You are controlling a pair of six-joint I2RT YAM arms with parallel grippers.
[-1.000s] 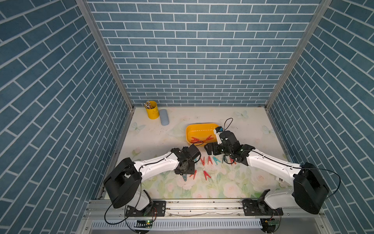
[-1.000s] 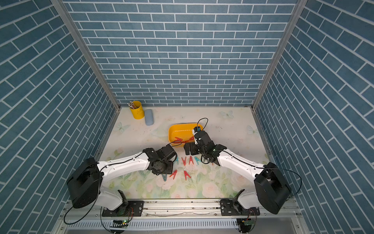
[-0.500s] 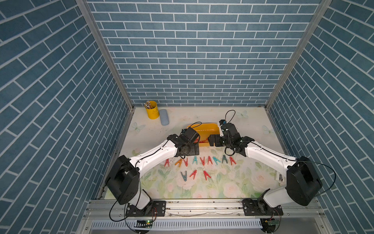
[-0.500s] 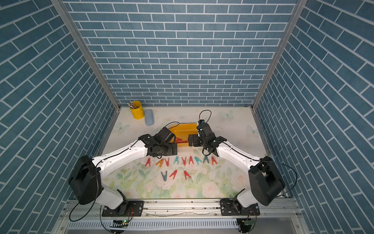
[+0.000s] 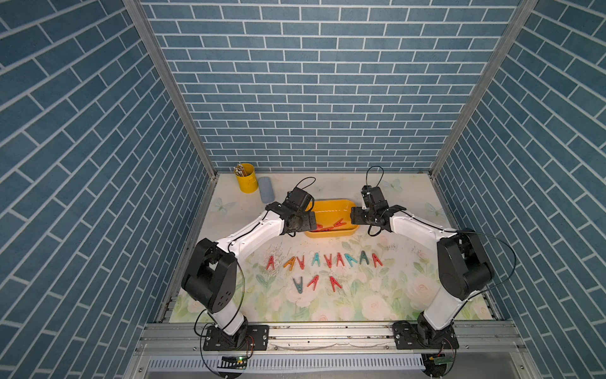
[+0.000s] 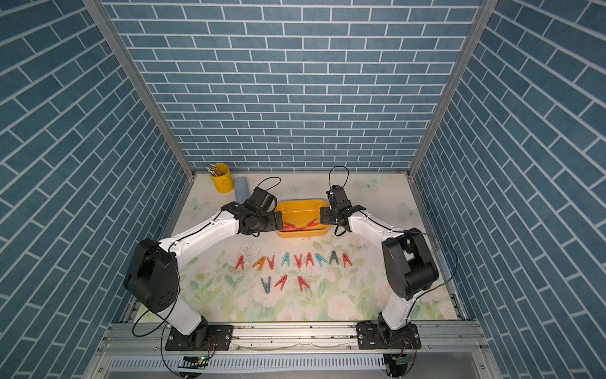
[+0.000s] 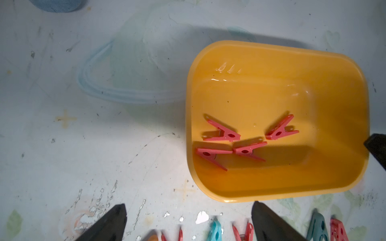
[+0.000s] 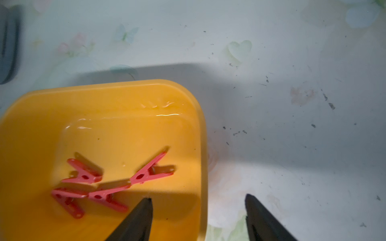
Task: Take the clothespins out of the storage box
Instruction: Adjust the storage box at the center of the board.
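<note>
Both arms extended forward, flanking storage box (image 5: 331, 233). Left gripper (image 7: 188, 204): wide apart, empty. Right gripper (image 8: 198, 197): parted astride the box rim, empty.

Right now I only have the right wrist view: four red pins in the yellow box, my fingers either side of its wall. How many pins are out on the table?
Observer: Twelve clothespins lie on the table in front of the storage box: a row of nine, and three more nearer the robot's base.
Operator: Where's the other arm?
Observer: The left gripper is at the box's left end, jaws open, nothing between them.
Operator: Anything else on the table?
Observer: A yellow pencil cup stands in the far left corner with a grey-blue case beside it, both apart from the box.
</note>
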